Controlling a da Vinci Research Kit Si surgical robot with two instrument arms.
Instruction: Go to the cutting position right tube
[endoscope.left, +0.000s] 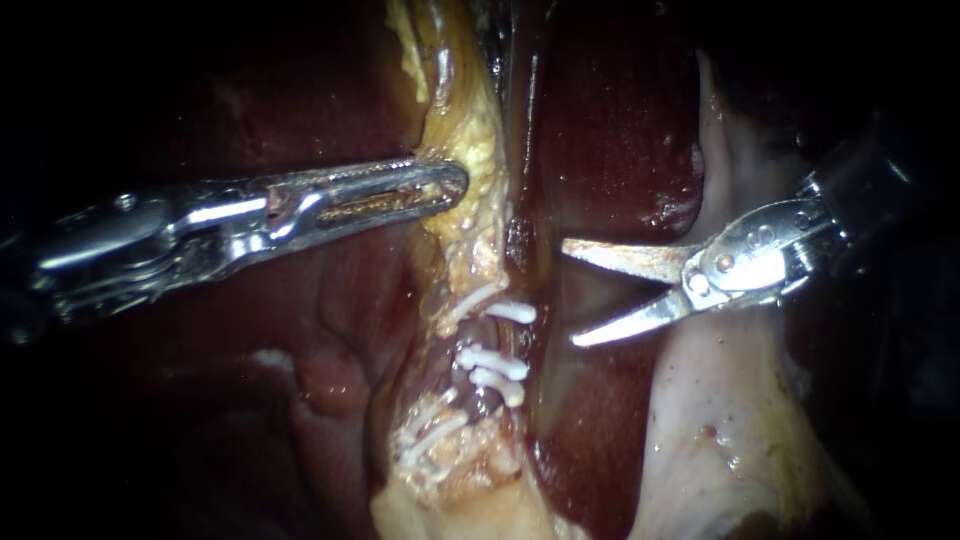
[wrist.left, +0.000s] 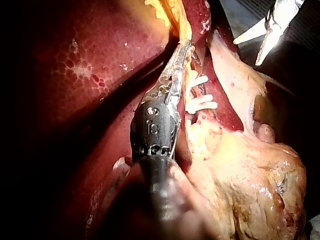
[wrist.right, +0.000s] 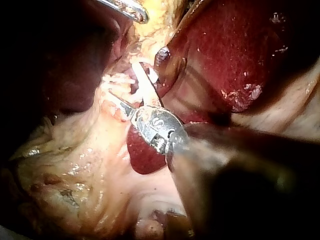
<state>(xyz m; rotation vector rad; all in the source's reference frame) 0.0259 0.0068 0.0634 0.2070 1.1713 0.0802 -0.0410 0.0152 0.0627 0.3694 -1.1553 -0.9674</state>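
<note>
In the endoscope view, the left instrument (endoscope.left: 400, 190) reached in from the left edge, its end effector clamped on the strip of yellow fatty tissue (endoscope.left: 470, 130) at upper centre. The right instrument (endoscope.left: 570, 294) entered from the right, its end effector's two blades spread apart over the dark liver (endoscope.left: 620, 130), pointing left. The clipped tube (endoscope.left: 480, 400) lay at lower centre, crossed by white clips (endoscope.left: 495, 360), just left of the blade tips and not touching them.
</note>
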